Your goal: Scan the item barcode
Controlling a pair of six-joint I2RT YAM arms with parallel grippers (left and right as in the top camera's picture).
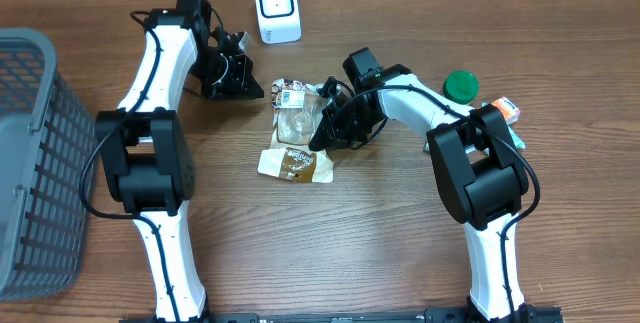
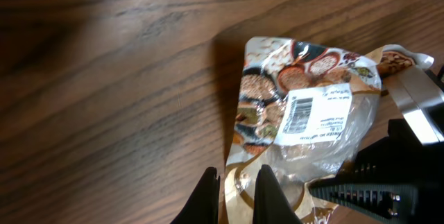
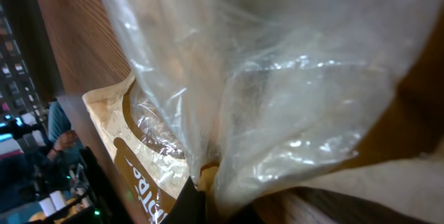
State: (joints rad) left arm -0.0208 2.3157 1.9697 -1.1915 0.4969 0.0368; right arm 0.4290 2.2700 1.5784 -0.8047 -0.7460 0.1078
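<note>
Pinching the clear food bag (image 2: pixel 305 113) are the right fingers (image 3: pixel 191 207); left fingers (image 2: pixel 267 189) closed, empty.

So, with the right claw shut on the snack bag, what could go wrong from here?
1. The right claw seems to pinch only thin clear film at the snack bag's edge, so the bag may slip or tear when lifted.
2. The barcode label sits on wrinkled film and may fold away from the scanner.
3. The bag's brown end might be dragged along.
</note>
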